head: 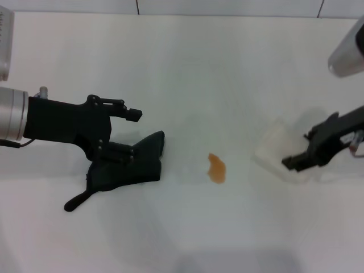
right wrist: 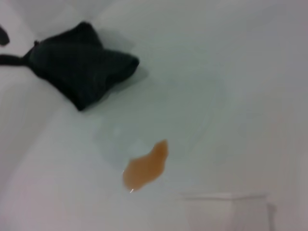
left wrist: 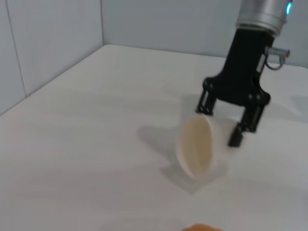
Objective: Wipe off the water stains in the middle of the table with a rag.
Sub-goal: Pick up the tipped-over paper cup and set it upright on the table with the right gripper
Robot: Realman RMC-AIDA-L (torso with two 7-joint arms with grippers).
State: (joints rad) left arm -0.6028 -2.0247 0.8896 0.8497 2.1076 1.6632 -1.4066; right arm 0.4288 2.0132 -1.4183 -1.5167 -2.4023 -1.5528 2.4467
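Table (head: 187, 68): plain white, faint sheen.

Stain (head: 216, 168): one small orange-brown blot, irregular oval, near the middle of the table. It lies bare, nothing touching it. The right wrist view shows it (right wrist: 146, 166) clearly, with the rag (right wrist: 79, 65) well apart from it.

Rag (head: 128, 164): black, wrinkled, flat on the table to the left of the stain, a clear gap between them. A narrow tail runs off its lower left corner.

Left gripper (head: 128, 132): reaches in from the left, over the rag's upper left part. Jaws spread wide; lower finger well above the cloth, upper finger clear above it. Rag not gripped.

Right gripper (head: 297, 161): at the right side, beside a translucent white cup (head: 277, 147) lying on its side. Left wrist view shows this gripper (left wrist: 220, 125) just behind the cup (left wrist: 196, 147), jaws apart, holding nothing.
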